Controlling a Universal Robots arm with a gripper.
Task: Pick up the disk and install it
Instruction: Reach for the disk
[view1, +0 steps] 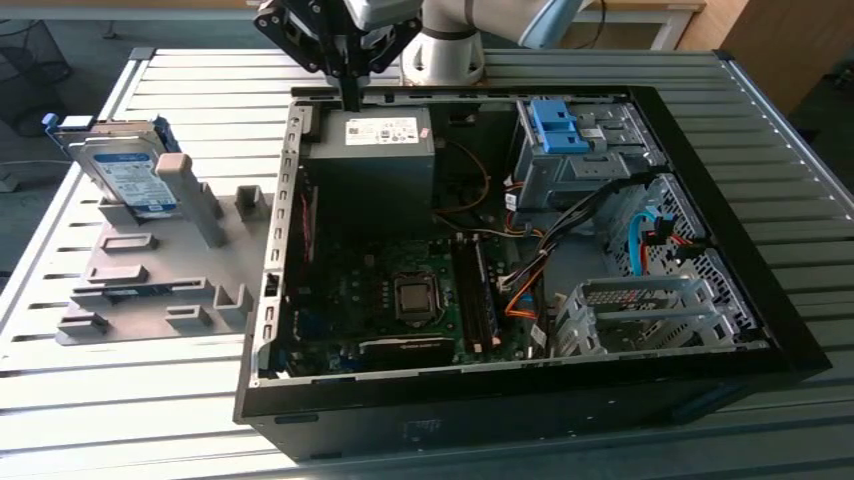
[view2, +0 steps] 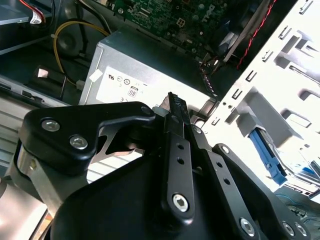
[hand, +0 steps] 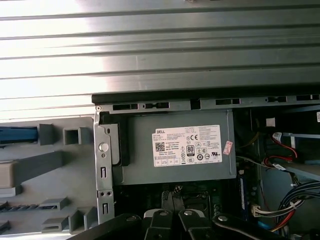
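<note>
Slatted metal table (view1: 134, 400) carries an open computer case (view1: 801, 340). We note the gripper (view1: 351, 98) clenched on nothing above the power supply (view1: 374, 165) at the case's far edge. We find the disk (view1: 123, 170) leaning in a grey fixture (view1: 147, 290), well apart, at the exterior view's left.

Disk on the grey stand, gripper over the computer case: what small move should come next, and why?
Probably shift the gripper toward the exterior view's left, toward the disk. It hangs shut and empty over the power supply in the case, while the disk leans in the grey fixture outside the case, not yet picked up.
</note>
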